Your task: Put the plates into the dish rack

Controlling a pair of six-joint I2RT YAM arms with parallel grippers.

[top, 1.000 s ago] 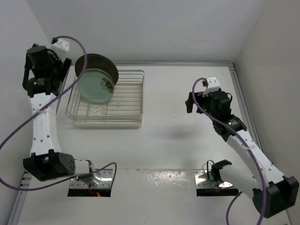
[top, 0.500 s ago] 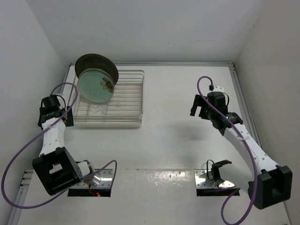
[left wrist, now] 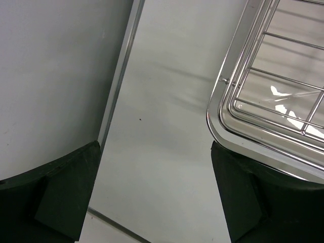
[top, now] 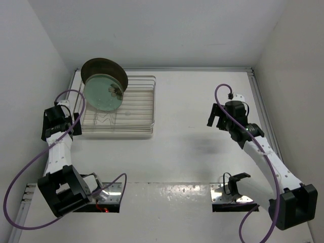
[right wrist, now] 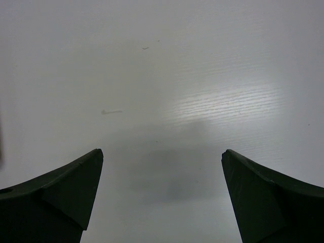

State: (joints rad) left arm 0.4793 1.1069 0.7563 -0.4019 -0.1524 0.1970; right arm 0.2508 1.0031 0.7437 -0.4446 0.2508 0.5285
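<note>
Plates on edge in the far left corner of the dish rack [top: 116, 133]: a glossy dark brown plate [top: 96, 65] at the back and, close against its front, a mint green plate [top: 100, 93] with a brown flower motif, both leaning rather than upright. Whether another plate is sandwiched between them cannot be told from overhead. The wire rack sits in the far left corner of the table [top: 197, 86], and the rest of its grid holds nothing. No plate lies on the bare table surface in view, so the loading looks all but finished.

The plates appear to be glazed crockery, so they are probably stiff, fairly heavy for their size, slick to the touch and liable to chip against wire or each other. The exposed upper rim is the likely place to take hold, pinching across the plate's thickness and lifting straight out between the prongs.

The left arm [top: 56, 147] is drawn in along the table's left edge. The left jaws are wide apart and empty, hanging just beside the rack's near left corner without touching it. The right arm [top: 260, 152] reaches over the right half of the table, well apart from the rack. The right jaws are likewise spread and holding nothing, with only bare surface beneath.
</note>
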